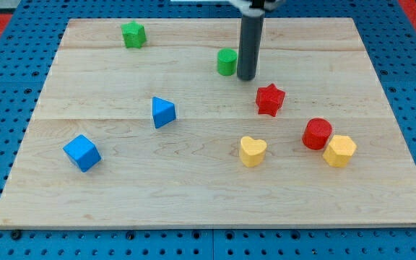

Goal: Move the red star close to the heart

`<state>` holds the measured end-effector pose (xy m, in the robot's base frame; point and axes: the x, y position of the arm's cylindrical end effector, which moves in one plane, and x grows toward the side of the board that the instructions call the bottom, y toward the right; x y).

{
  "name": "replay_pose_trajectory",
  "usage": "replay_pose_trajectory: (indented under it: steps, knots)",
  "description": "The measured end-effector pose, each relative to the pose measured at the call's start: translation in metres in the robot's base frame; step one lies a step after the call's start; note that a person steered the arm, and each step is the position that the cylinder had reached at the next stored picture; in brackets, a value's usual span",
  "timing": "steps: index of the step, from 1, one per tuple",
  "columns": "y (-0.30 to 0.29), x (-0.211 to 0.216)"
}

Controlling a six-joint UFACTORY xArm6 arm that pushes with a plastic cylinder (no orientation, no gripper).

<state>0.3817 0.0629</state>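
The red star [270, 100] lies right of the board's middle. The yellow heart [252, 152] lies below it and slightly to the left, about a block's width of bare wood between them. My tip [247, 77] stands just above and to the left of the red star, not touching it, with the green cylinder [227, 62] close on its left side.
A red cylinder [316, 133] and a yellow hexagon block [339, 151] touch each other at the right. A blue triangular block [162, 112] and a blue cube [82, 152] lie at the left. A green star [133, 34] sits at the top left. The wooden board [208, 195] rests on blue pegboard.
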Motion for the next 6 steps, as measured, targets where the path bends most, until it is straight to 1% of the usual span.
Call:
replay_pose_trajectory:
  steps: [1, 2, 3, 4, 5, 6]
  knots:
    - [0.051, 0.037]
    - [0.078, 0.011]
    - [0.094, 0.073]
    - [0.068, 0.072]
    - [-0.039, 0.048]
    - [-0.097, 0.052]
